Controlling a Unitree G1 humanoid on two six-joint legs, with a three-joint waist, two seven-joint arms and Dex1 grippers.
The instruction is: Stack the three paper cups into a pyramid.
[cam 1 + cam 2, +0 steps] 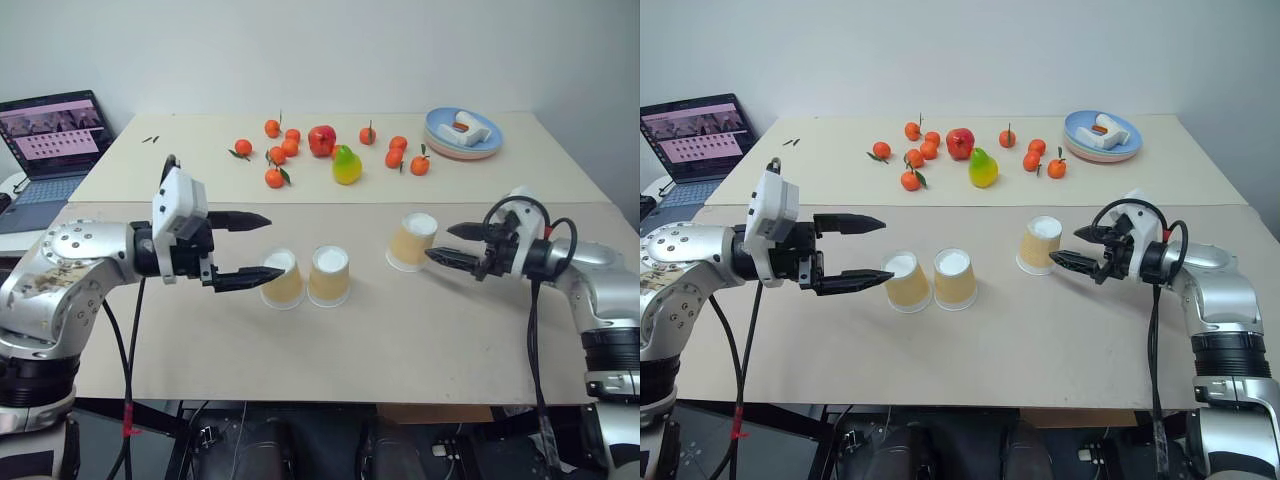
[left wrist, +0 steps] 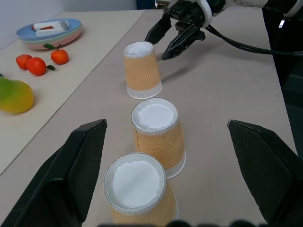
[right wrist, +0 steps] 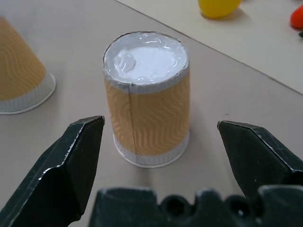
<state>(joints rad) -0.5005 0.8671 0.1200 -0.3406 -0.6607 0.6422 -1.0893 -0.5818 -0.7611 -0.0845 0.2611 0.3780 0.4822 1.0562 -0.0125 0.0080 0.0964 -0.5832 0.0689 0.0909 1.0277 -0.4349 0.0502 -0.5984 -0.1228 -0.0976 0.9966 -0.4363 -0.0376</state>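
Note:
Three paper cups stand upside down on the beige table (image 1: 400,350), white bases up. Two are close side by side in the middle, one (image 1: 283,279) on the left and one (image 1: 329,276) on the right. The third cup (image 1: 412,241) stands apart to the right and slightly farther back. My left gripper (image 1: 275,245) is open and level, its lower finger just beside the left cup. My right gripper (image 1: 440,242) is open, pointing at the third cup (image 3: 147,109) with its fingertips just short of the cup's sides. Neither gripper holds anything.
At the back of the table lie several small oranges (image 1: 275,178), a red apple (image 1: 321,140) and a yellow-green pear (image 1: 346,165). A stack of plates (image 1: 463,133) sits at the back right. An open laptop (image 1: 55,135) stands at the far left.

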